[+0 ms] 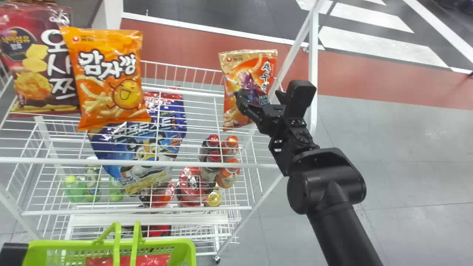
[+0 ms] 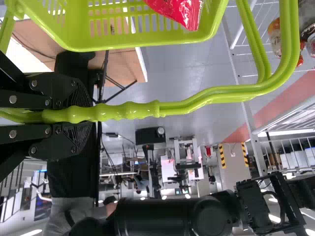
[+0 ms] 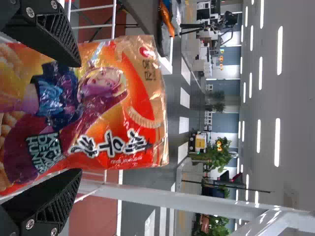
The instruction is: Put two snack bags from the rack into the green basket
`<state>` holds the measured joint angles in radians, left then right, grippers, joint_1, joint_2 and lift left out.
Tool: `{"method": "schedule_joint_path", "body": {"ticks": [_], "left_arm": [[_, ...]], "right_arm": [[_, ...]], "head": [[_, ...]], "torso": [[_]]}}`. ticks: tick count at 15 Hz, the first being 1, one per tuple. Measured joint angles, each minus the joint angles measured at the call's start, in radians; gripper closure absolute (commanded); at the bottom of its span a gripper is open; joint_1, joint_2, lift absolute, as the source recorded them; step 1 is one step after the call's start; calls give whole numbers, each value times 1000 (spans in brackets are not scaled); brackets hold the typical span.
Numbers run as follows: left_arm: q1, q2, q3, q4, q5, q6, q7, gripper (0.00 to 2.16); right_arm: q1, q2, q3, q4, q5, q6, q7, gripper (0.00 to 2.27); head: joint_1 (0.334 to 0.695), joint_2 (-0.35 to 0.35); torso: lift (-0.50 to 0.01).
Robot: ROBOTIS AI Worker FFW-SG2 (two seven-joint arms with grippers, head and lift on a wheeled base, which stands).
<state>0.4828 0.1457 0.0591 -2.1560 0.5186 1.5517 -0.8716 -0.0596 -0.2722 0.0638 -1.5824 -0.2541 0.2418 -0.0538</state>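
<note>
My right gripper [image 1: 260,101] is at the orange and gold snack bag [image 1: 231,85], which stands at the rack's right end. In the right wrist view, my right gripper [image 3: 74,118] has its two fingers wide apart, with the snack bag [image 3: 118,98] between and beyond them. The green basket [image 1: 184,251] is at the bottom left of the head view and holds a red bag [image 1: 153,260]. In the left wrist view, my left gripper [image 2: 74,114] is shut on the handle [image 2: 133,110] of the green basket [image 2: 147,41].
On the white wire rack [image 1: 184,92] to the left are an orange bag [image 1: 107,77], a dark red bag [image 1: 40,62] and a blue bag [image 1: 147,147]. Bottles [image 1: 229,171] stand on a lower shelf. A white post [image 1: 313,66] rises beside the right gripper.
</note>
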Motion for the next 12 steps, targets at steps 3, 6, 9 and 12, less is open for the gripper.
{"method": "schedule_joint_path", "body": {"ticks": [3,6,9,12], "left_arm": [[-2,0,-2,2,-5,0,1,2128],[-1,0,-2,6,-6,0,2,2128],[-1,0,-2,12,-6,-3,2,2128],[-1,0,-2,12,-6,-3,1,2128]], "right_arm": [[-55,-2,-3,59,-19,46,99,198],[-108,8,-4,105,-23,105,152,556],[-129,18,-4,113,-25,174,153,2152],[-104,20,-4,77,-36,222,148,2226]], "head": [[695,-343],[695,-329],[695,-320],[695,-317]], "torso": [[-7],[-7],[-7],[-7]]}}
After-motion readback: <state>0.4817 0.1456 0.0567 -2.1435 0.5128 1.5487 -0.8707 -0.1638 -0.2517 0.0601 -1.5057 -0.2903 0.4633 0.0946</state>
